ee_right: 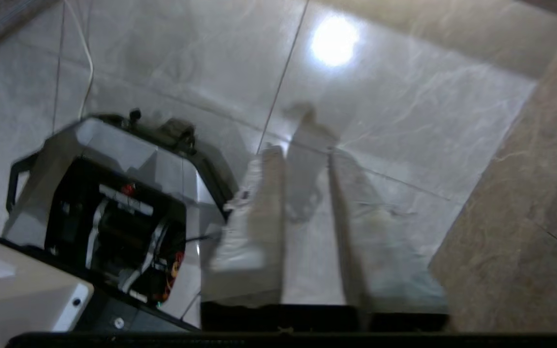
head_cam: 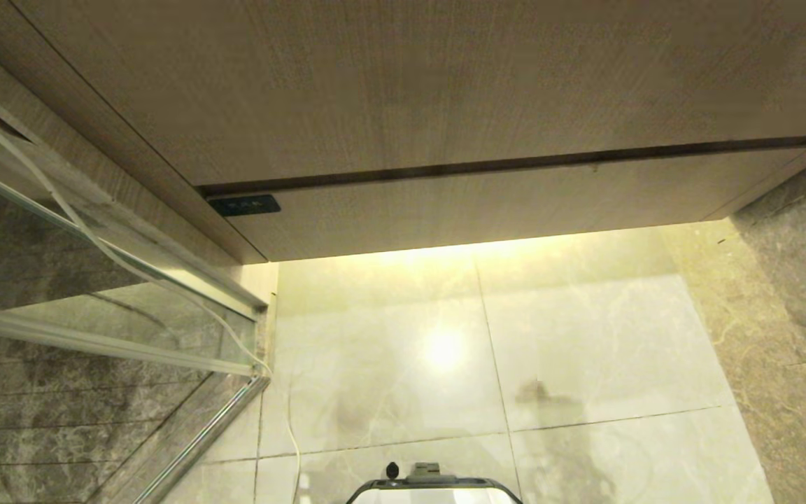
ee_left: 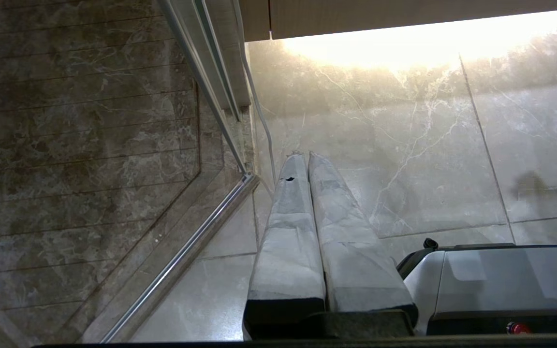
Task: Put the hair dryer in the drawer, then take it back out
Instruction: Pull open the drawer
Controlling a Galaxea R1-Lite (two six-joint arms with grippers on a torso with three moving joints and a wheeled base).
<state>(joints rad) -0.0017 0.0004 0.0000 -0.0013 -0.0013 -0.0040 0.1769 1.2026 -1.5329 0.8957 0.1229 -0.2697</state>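
The hair dryer is out of view. The drawer (head_cam: 501, 203) shows in the head view as a wide, narrow light-wood front below a dark gap, pushed in and flush. Neither arm shows in the head view. My right gripper (ee_right: 302, 152) hangs over the pale floor tiles beside the robot base (ee_right: 99, 203); it is open, with only floor between its fingers. My left gripper (ee_left: 304, 155) is parked low over the floor near the shower rail, shut on nothing.
A taller wood panel (head_cam: 403, 84) stands above the drawer, and a small black plate (head_cam: 243, 205) sits at the drawer's left end. A glass shower door (head_cam: 95, 301) with a white cord (head_cam: 119, 262) lies to the left. A dark marble wall (head_cam: 795, 315) rises on the right.
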